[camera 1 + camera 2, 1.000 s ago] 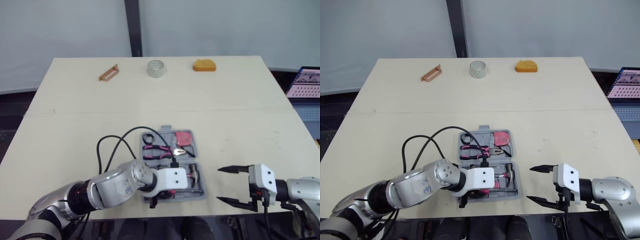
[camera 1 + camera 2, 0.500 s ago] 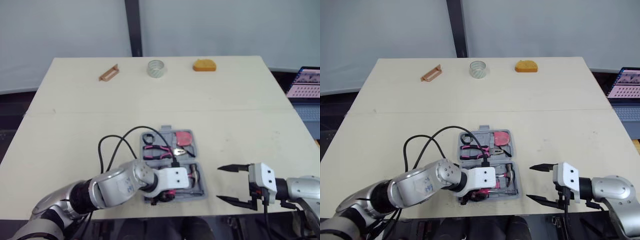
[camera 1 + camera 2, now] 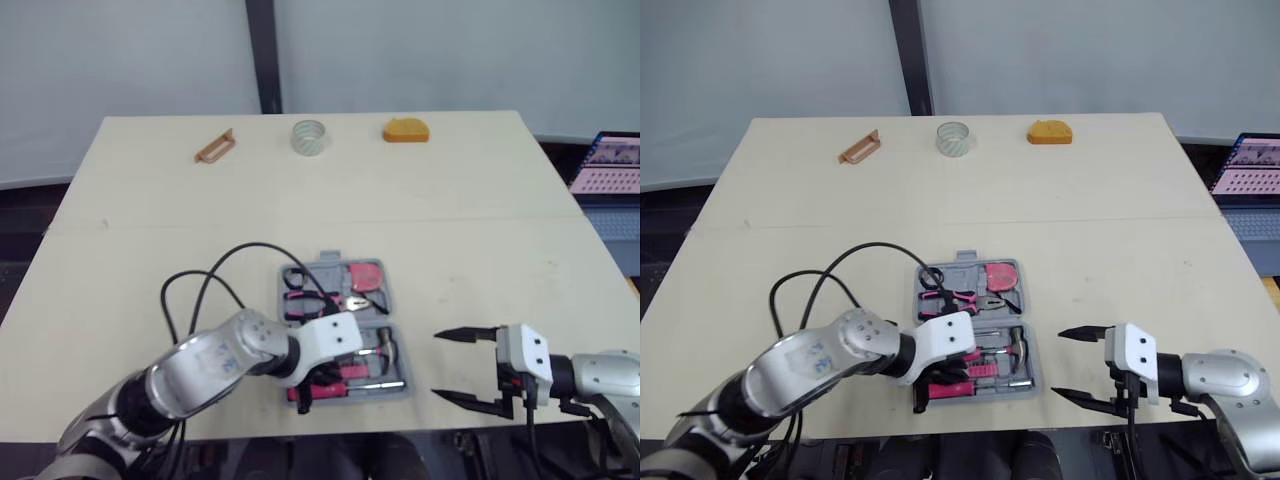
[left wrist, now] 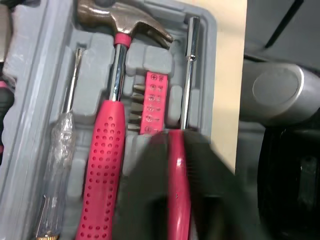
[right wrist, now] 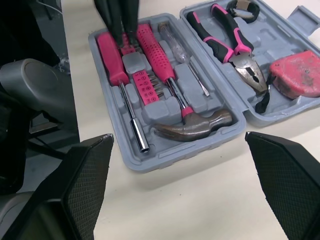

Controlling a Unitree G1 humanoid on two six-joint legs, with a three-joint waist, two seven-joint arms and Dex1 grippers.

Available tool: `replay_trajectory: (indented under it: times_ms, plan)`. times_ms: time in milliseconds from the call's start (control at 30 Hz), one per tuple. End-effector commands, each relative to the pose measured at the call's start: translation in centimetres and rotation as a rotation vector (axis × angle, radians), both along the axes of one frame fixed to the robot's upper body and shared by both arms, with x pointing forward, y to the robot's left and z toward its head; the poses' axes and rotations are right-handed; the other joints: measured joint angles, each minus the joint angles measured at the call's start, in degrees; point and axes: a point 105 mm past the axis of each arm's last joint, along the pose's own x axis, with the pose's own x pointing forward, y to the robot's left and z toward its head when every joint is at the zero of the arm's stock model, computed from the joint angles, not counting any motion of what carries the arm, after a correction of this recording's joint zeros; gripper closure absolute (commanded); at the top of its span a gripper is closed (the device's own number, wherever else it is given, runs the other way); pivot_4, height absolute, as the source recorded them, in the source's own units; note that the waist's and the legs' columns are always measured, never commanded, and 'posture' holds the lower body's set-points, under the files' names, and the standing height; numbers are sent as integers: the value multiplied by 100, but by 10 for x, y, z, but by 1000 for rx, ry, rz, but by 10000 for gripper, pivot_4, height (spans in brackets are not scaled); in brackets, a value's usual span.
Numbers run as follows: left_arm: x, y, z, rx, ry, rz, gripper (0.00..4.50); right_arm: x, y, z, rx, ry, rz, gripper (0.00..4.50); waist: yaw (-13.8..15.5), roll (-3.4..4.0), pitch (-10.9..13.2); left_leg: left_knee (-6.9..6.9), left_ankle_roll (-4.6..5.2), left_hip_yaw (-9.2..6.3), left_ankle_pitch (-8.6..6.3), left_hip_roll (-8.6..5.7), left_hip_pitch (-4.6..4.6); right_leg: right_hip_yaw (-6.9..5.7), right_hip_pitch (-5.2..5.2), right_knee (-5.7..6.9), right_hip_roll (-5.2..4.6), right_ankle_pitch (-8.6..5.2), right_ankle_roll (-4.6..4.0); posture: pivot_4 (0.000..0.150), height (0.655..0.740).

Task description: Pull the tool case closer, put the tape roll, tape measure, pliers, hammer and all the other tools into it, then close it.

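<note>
packing looks part done: the tool case (image 3: 952, 272) lies open at the table's (image 3: 1120, 230) near edge holding hammer (image 5: 192, 122) and pliers (image 5: 235, 45), your left end effector (image 5: 124, 35) over it, grip i cannot tell, right end effector (image 3: 1058, 363) spread empty beside it, while tape roll (image 3: 955, 138), orange piece (image 3: 1050, 132) and tan piece (image 3: 860, 148) wait at the far edge.

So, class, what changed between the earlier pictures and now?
The left arm rose slightly, tilting its wrist, the left gripper staying over the open grey plastic tool case. The open right gripper, case and pink-handled tools stayed put.
</note>
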Motion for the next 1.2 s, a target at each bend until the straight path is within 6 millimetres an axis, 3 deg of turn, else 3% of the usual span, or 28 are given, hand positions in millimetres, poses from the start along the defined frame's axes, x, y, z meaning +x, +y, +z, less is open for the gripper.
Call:
replay_trajectory:
  times_ms: [33,167,300,533,1200]
  plan:
    - [-5,-1,14,-140,-85,-61,44412,1,3,10,26,-37,-2,0,2,0,0,1,0,0,0,0,0,0,0,0,0,0,0,1500,7400]
    - [-1,12,8,-264,-146,-50,44412,3,6,12,43,-44,-10,0,27,2,-1,2,-1,0,-1,0,0,0,1,-3,0,0,-1,1500,7400]
    - [-2,27,-13,-333,-177,-60,44412,5,7,13,61,-52,-21,0,19,6,-3,1,-1,3,-2,0,2,0,1,-3,0,1,-2,1500,7400]
    - [-13,28,-37,-385,-158,-158,44412,4,10,16,98,-56,-16,0,22,7,-4,1,1,7,-4,0,4,0,1,0,-1,1,-2,1500,7400]
    - [-8,25,-61,-369,-186,-181,44412,-3,11,19,125,-48,-10,0,19,10,-6,1,1,8,-3,0,7,0,1,4,-1,1,-1,1500,7400]
